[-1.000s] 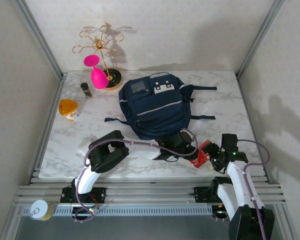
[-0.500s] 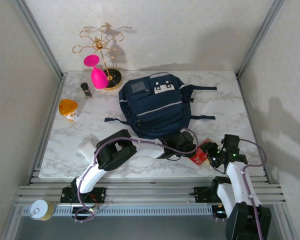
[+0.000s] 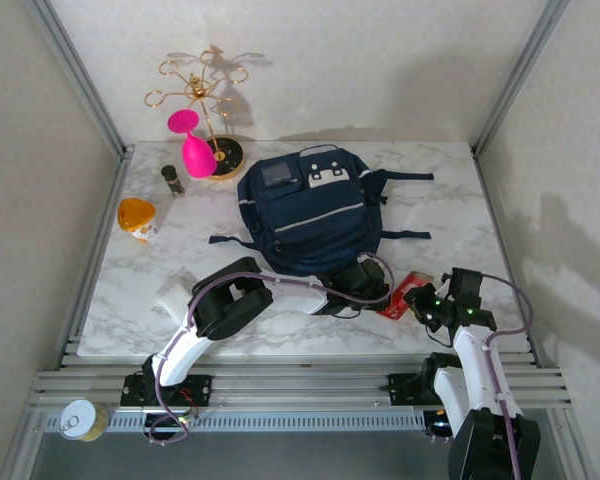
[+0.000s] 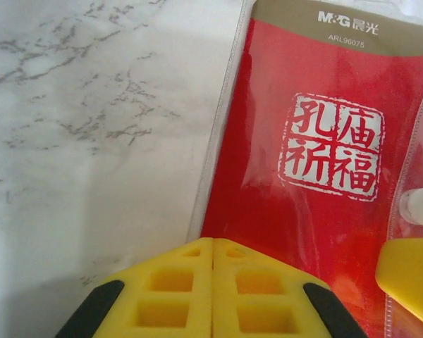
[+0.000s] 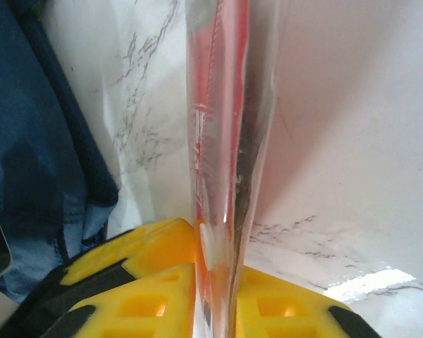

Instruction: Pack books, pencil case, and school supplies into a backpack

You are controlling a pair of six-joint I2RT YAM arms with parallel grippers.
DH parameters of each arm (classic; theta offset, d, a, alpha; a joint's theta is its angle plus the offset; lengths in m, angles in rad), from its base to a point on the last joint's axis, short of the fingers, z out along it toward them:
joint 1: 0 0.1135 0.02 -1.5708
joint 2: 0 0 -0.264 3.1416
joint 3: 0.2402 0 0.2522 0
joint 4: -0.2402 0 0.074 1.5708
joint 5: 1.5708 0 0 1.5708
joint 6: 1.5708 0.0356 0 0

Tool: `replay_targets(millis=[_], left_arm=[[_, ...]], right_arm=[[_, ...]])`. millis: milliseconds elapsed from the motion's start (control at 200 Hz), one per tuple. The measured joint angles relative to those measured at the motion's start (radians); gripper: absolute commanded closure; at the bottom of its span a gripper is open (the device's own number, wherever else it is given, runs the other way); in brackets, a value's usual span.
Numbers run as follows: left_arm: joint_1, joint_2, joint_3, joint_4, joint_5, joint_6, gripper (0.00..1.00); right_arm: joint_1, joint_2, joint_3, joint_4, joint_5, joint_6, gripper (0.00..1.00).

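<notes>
My right end effector point(image 5: 215, 243) is clenched on the red school-supplies packet point(image 4: 324, 155), which is tilted up on edge at the backpack's point(image 3: 310, 215) five o'clock. My left end effector point(image 4: 213, 246) is clenched, its fingers meeting at the packet's edge. I should lift the packet level and carry it toward eleven o'clock.

Red packet point(image 4: 268, 183) with white seal marks and tan header; white, grey-veined marble bench point(image 4: 92, 141); navy backpack point(image 3: 310, 215) with pale stripe.

Gold rack point(image 3: 202, 90); pink goblet point(image 3: 193, 143); dark bottle point(image 3: 171, 179); orange cup point(image 3: 137, 217)
</notes>
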Motion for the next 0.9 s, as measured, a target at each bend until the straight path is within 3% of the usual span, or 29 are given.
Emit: replay_targets(millis=[110, 265, 360, 531, 621, 721, 896], left_arm=[[0.003, -0.001, 0.001, -0.003, -0.002, 0.0, 0.84], [0.014, -0.051, -0.011, -0.034, 0.023, 0.015, 0.68], [0.03, -0.198, -0.079, -0.072, 0.045, 0.07, 0.59], [0.082, -0.561, -0.105, -0.224, -0.007, 0.276, 0.46], [0.148, -0.676, -0.085, -0.309, -0.071, 0.422, 0.39], [0.206, -0.698, -0.083, -0.389, -0.153, 0.584, 0.21], [0.235, -0.596, -0.128, -0.497, -0.221, 0.773, 0.18]], right_arm=[[-0.003, -0.007, 0.009, -0.005, -0.002, -0.007, 0.99], [-0.003, -0.019, 0.064, -0.036, -0.014, -0.016, 1.0], [-0.003, -0.019, 0.156, -0.078, -0.009, -0.039, 0.99], [-0.003, -0.005, 0.307, -0.075, -0.081, -0.065, 0.99], [-0.003, 0.034, 0.338, -0.072, -0.164, -0.073, 1.0], [-0.003, 0.091, 0.362, -0.072, -0.233, -0.089, 0.99], [-0.003, 0.132, 0.39, -0.073, -0.298, -0.109, 0.99]])
